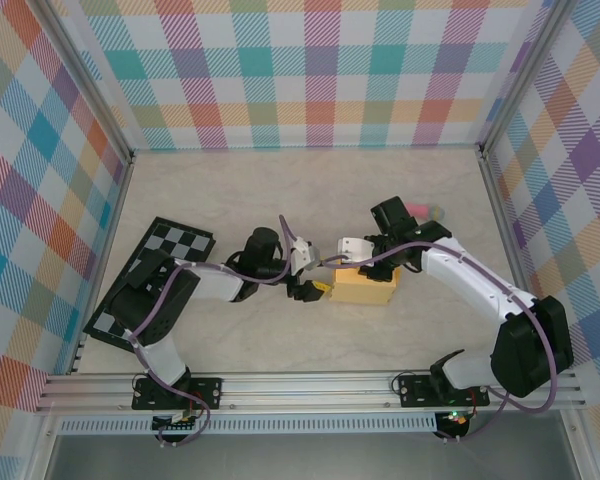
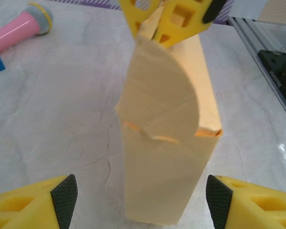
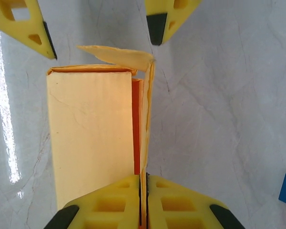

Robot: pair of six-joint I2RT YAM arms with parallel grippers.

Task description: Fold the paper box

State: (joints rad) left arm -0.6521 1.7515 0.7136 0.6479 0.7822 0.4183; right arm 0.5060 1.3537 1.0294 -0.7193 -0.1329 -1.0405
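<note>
Right wrist view: the right gripper pinches a thin side panel of the paper box, mid-table. The left gripper gapes around its left end. Closing carelessly could crush the loose rounded flap or slide the box.

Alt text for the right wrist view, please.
The right gripper is pinched shut on a thin side flap of the paper box, which lies on the marbled table. At its far end, the left gripper stands open either side of a loose end flap.
</note>
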